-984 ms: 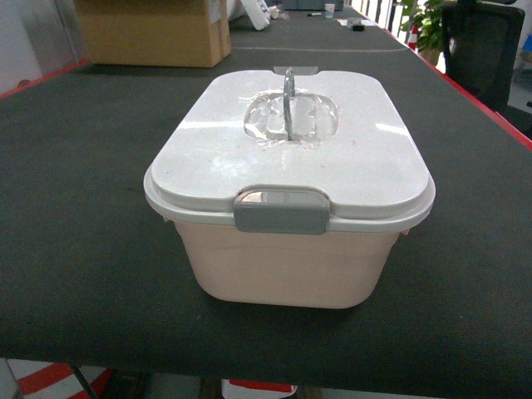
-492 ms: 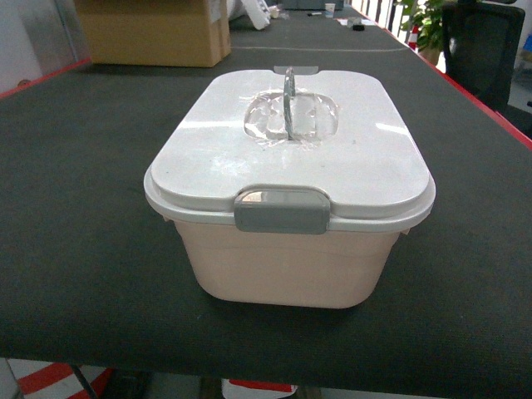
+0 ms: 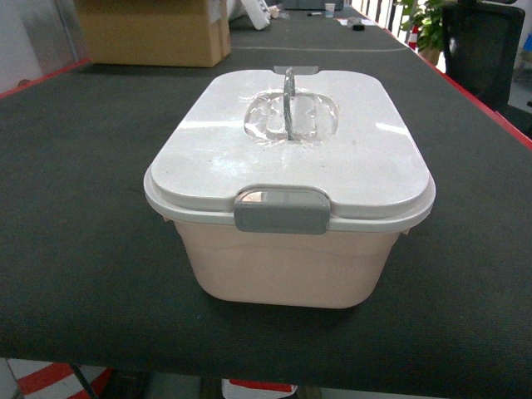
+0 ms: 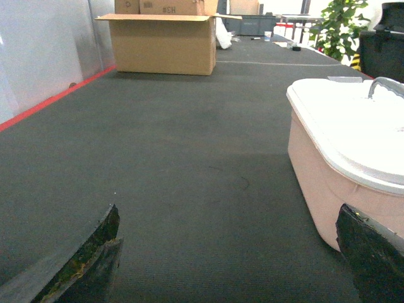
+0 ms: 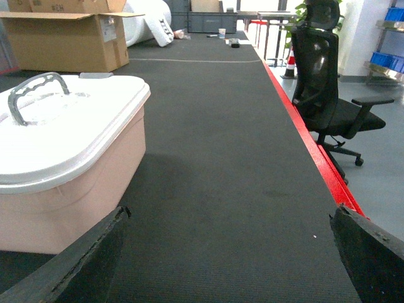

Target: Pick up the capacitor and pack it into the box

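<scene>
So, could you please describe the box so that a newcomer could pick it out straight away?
On the long dark-matted table, look at the near end, in front of the brown cardboard carton. The box is a pale pink rounded tub with a white lid, a grey front latch and an upright grey handle.

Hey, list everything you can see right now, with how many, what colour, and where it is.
box: one, pale pink with white lid, centre of table, lid shut
clip latch: one shown near side, grey
handle: one, grey, upright on lid
table: one, dark grey mat, red edge
cardboard carton: one, brown, far left, flaps open
office chair: one, black, right of table
plant: one, green, far right
capacitor: none visible
left tool: open, low beside box
right tool: open, low beside box
</scene>
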Robot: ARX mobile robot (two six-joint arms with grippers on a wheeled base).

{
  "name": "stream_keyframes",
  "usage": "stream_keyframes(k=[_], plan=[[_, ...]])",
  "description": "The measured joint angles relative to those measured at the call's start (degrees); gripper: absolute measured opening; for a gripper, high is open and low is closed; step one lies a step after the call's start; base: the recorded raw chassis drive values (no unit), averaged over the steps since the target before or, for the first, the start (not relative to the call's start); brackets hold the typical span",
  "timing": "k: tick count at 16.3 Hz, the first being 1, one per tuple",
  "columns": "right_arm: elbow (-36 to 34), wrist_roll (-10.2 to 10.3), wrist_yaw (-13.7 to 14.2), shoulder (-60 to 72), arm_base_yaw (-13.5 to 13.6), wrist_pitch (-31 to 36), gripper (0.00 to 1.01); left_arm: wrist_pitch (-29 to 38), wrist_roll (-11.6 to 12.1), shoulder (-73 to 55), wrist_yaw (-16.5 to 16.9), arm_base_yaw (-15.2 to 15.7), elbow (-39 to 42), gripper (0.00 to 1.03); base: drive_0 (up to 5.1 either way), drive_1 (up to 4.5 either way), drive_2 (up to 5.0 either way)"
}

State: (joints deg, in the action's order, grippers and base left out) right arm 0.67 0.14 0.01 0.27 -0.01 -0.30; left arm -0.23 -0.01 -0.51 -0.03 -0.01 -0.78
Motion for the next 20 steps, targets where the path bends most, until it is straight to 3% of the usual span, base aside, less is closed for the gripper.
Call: stream_keyframes(k=[20], plan=[[0.0,0.0,0.0,0.0,0.0,0.0,0.98,0.0,0.0,0.0,0.0,0.0,0.0,0.98,0.0,0.0,0.0]])
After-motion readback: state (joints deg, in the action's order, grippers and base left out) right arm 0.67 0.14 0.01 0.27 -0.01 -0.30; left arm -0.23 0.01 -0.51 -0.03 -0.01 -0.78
